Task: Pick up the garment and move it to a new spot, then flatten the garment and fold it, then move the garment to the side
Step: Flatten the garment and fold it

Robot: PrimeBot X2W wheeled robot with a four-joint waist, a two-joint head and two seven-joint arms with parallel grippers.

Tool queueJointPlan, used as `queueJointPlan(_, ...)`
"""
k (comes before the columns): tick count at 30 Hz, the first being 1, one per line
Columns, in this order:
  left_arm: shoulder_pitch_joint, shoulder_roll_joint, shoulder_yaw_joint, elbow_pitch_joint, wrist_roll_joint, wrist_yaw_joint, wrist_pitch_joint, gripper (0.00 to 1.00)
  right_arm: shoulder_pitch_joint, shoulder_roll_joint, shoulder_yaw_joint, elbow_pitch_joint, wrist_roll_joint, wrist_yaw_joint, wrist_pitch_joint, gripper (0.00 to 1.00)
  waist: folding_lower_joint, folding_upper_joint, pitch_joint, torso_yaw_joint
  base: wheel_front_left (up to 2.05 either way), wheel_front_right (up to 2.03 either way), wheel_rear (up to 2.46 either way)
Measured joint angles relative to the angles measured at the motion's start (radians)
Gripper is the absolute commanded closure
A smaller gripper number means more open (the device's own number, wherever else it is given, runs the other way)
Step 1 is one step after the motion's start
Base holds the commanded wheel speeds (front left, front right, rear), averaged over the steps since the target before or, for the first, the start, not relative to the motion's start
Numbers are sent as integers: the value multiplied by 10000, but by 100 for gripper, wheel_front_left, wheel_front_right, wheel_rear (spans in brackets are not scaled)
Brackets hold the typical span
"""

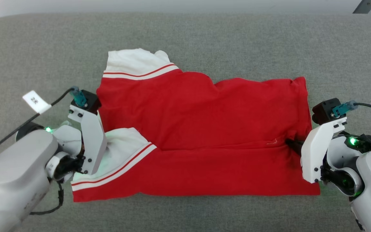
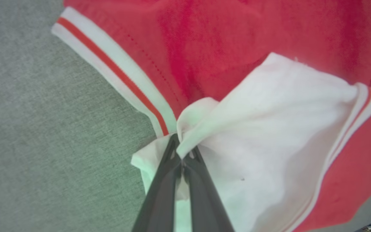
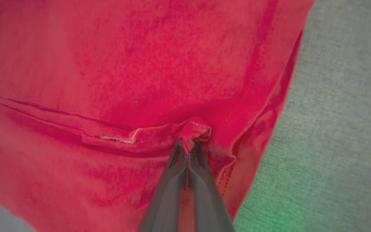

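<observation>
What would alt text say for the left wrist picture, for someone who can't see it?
The left arm's two dark fingers are shut on a bunched white sleeve of a red garment. Red-and-white striped trim runs diagonally above them, with grey fabric surface at the view's left.

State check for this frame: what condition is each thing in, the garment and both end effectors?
garment: partly folded on the grey surface, plain red side up.
left end effector: shut, pinching a white sleeve.
right end effector: shut, pinching a red folded edge.
</observation>
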Motion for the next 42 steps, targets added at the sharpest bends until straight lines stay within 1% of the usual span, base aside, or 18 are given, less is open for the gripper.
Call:
queueJointPlan(1, -35, -71, -12, 148, -4, -75, 23, 69, -59, 8, 54, 102, 67, 0, -54, 99, 0, 0, -21, 1, 0, 0, 0)
queueJointPlan(2, -60, -132, 4, 288, -23, -86, 40, 53, -111, 4, 105, 201, 77, 0, -71, 81, 0, 0, -51, 4, 0, 0, 0)
queueJointPlan(3, -58, -205, 33, 407, -115, -75, 42, 15, -136, 4, 142, 278, 109, 0, -98, 59, 0, 0, -87, 10, 0, 0, 0)
queueJointPlan(4, -58, -244, 40, 479, -153, -81, 46, 0, -147, 4, 167, 332, 163, 0, -173, 11, 0, 0, -130, 16, 0, 0, 0)
queueJointPlan(5, -58, -272, 48, 514, -169, -84, 38, 0, -151, -10, 198, 384, 165, 0, -226, 0, 0, 0, -181, 25, 0, 0, 0)
queueJointPlan(9, -10, -178, 125, 420, -263, 19, -31, 0, -103, -63, 251, 399, 311, 0, -426, 0, 0, 0, -421, 77, 0, 0, 0)
queueJointPlan(12, 61, 2, 253, 81, -364, 217, -105, 0, 74, -178, 96, 230, 380, 0, -742, 0, 0, 0, -620, 140, 0, 0, 0)
queueJointPlan(15, 317, 253, 395, -426, -587, 575, -79, 0, 425, -251, -174, -50, 380, 0, -1162, 0, 0, 0, -826, 222, 0, 0, 0)
queueJointPlan(19, 853, 700, 433, -1283, -1001, 1193, 395, 0, 988, -244, -690, -550, 207, 0, -1908, 0, 0, 0, -1099, 327, 0, 0, 0)
queueJointPlan(23, 1392, 1078, 462, -2079, -1417, 1791, 788, 0, 1491, -75, -1233, -1195, -163, -2, -2899, 0, 0, 0, -1350, 386, 0, 0, 0)
queueJointPlan(27, 1786, 1327, 481, -2476, -1710, 2174, 959, 0, 1921, 215, -1766, -1814, -608, 0, -3795, 0, 0, 0, -1540, 344, 0, 0, 0)
queueJointPlan(31, 2049, 1287, 495, -2391, -1862, 2272, 859, 0, 2261, 493, -2274, -2458, -1135, -2, -4556, 0, 0, 0, -1618, 189, 0, 0, 0)
queueJointPlan(34, 2294, 1220, 487, -1893, -1981, 2297, 771, 0, 2469, 715, -2520, -2993, -1559, -2, -5145, 0, 0, 0, -1642, 35, 0, 0, 0)
queueJointPlan(37, 2499, 1057, 468, -1371, -2109, 2194, 627, 0, 2839, 980, -2763, -3423, -1812, 0, -5572, 0, 0, 0, -1644, -139, 0, 0, 0)
queueJointPlan(42, 2605, 761, 579, -414, -2205, 1793, 157, 0, 3318, 1417, -3127, -3797, -1990, -2, -5820, 0, 0, 0, -1571, -391, 0, 0, 0)
